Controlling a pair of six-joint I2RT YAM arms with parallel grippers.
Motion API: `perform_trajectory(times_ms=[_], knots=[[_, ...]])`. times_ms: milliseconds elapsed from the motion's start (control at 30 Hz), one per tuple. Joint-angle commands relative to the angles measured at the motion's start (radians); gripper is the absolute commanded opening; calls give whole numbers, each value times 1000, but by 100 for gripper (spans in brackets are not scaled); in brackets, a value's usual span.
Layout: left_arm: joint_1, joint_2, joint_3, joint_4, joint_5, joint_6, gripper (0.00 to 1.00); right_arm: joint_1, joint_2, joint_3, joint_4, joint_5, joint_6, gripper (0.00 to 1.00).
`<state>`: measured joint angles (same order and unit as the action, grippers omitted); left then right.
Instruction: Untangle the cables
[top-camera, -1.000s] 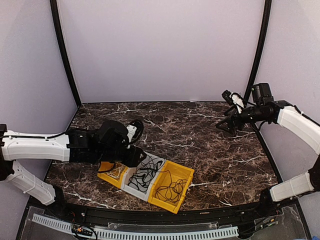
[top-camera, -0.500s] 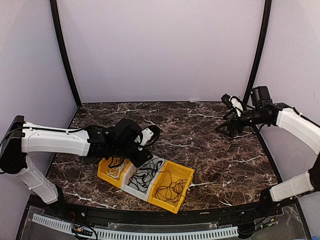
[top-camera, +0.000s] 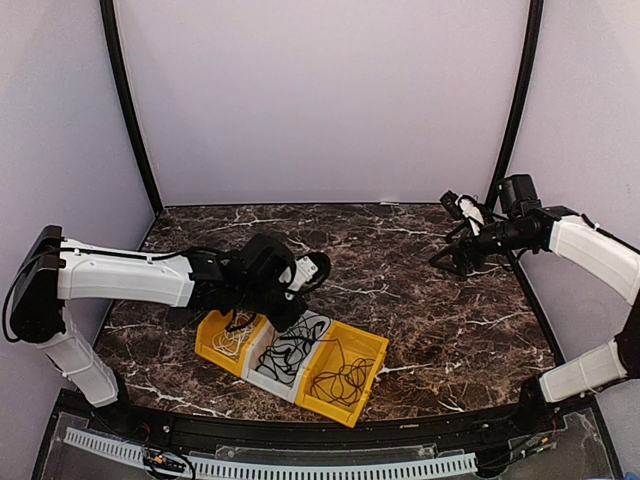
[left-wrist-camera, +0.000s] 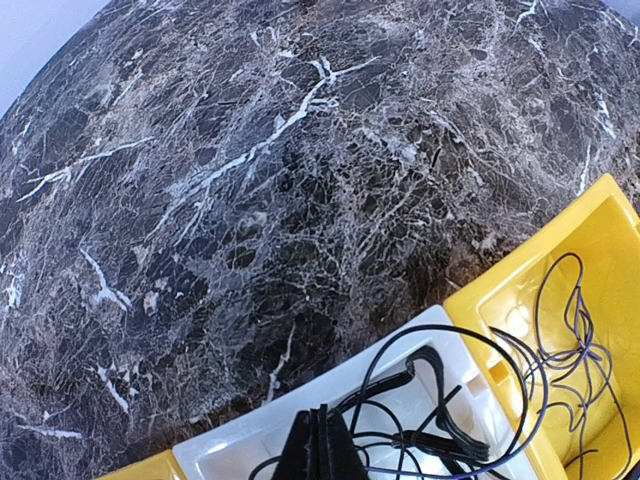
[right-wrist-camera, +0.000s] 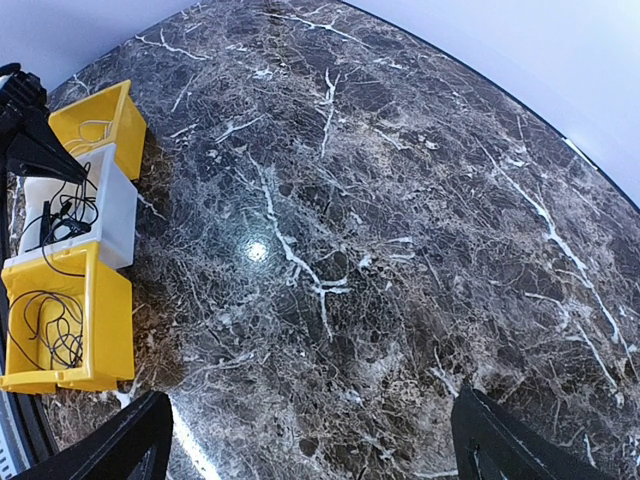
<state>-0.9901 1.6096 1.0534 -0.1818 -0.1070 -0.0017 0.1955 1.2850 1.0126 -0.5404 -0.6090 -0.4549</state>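
Clearly the left gripper (left-wrist-camera: 320, 452) is shut tight over the white bin (left-wrist-camera: 235, 442), among black cables (left-wrist-camera: 430, 440). More cables lie in both yellow bins (left-wrist-camera: 612, 222). The right gripper (right-wrist-camera: 318, 445) stands wide open, well apart.

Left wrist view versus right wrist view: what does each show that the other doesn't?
Only the left wrist view: a close-up of the left gripper, jaws shut, above black cables in the white bin. Only the right wrist view: the right gripper, jaws open, and the pale cable in the end yellow bin. Both: the marble table, the white bin, and the other yellow bin holding a thin dark cable.
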Motion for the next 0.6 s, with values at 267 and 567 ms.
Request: perform_trajectory(times_ms=[267, 567], knots=[[-46, -215, -46, 152, 311, -165, 0, -6, 13, -14, 25, -15, -4, 99], [-210, -25, -75, 326, -6, -230, 0, -5, 9, -16, 14, -19, -10, 99]])
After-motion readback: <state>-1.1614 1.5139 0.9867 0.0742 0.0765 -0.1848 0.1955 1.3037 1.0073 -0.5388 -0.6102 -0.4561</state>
